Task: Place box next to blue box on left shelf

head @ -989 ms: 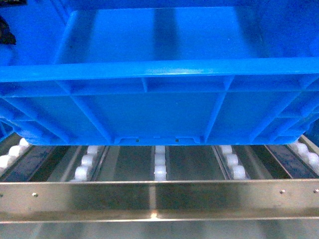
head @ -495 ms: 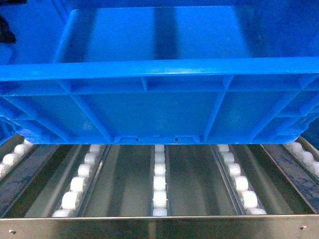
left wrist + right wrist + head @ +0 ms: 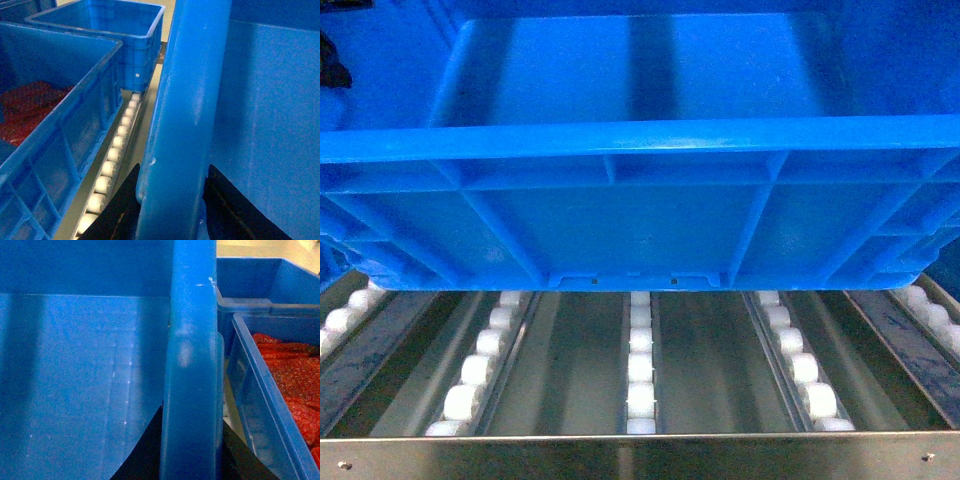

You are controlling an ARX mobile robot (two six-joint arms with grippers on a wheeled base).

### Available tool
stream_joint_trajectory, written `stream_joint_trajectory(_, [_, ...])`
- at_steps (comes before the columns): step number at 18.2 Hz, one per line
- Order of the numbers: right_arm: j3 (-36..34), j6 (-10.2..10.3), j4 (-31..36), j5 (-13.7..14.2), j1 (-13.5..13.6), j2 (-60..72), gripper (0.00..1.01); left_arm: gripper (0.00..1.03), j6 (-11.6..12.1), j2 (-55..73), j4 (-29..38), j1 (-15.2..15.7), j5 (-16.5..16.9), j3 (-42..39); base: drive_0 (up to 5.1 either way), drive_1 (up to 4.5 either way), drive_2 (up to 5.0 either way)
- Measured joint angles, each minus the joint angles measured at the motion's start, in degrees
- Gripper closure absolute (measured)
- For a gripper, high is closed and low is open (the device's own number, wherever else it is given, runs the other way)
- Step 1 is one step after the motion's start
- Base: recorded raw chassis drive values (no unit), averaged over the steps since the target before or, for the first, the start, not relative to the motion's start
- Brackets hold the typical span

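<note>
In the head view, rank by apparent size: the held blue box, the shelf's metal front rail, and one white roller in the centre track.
Largest to smallest as they appear:
1. The box, filling most of the frame.
2. The front rail, a strip cut off by the bottom edge, so its full height is unknown.
3. A centre-track roller, by far the smallest.

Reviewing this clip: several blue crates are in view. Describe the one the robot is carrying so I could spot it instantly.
Start at the grey roller rack low in the head view. The box hangs just above its white rollers, filling the frame, each side rim pinched by a gripper. Unlike the neighbouring crates holding red material, it is empty.
</note>
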Motion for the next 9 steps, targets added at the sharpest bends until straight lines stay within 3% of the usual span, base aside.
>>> stream_joint_trajectory(9, [0.0, 0.0, 0.0, 0.0, 0.0, 0.0, 0.83, 0.71, 0.0, 0.0, 0.0, 0.0, 0.0, 0.0, 0.0, 0.00, 0.0])
